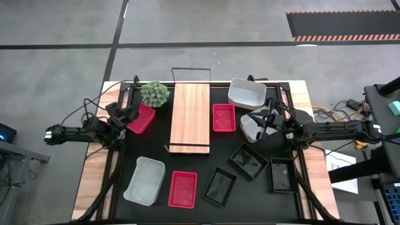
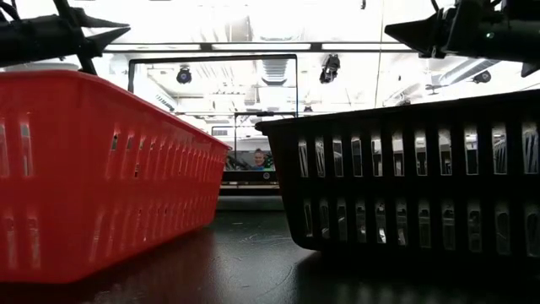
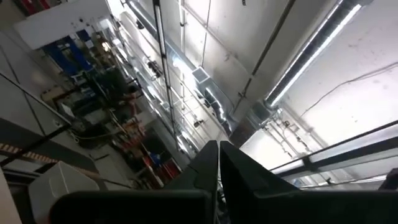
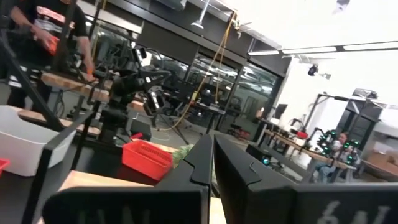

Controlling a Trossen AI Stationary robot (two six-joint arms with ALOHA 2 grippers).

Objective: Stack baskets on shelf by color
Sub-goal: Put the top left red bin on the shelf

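Baskets lie scattered on the black counter [image 1: 200,212] around a bare wooden shelf [image 1: 190,117], none yet stacked, as two robot arms hang ready at either side. The shelf runs lengthwise down the middle, its wire frame showing at both ends, within reach of both arms.

Left of the shelf, one red basket [image 1: 140,118] sits tilted beside a green plant [image 1: 155,93]; a second red basket [image 1: 224,117] lies just right of the shelf, and a third [image 1: 183,188] rests near the front edge, beside a white basket [image 1: 145,180]. Two more white baskets, one at the back [image 1: 246,93] and one below it [image 1: 250,127], are at the right. Three black baskets [image 1: 248,160] cluster at front right. With the colours mixed across both sides, sorting will likely call for both arms.

The left gripper [image 1: 128,115], fingers closed on nothing, hovers at the tilted red basket; its wrist camera looks up at the ceiling. The right gripper [image 1: 261,122], fingers likewise closed and empty, hangs over the nearer white basket. Each would have to open before any pickup. In the right wrist view, a person stands at a workbench beyond the counter.
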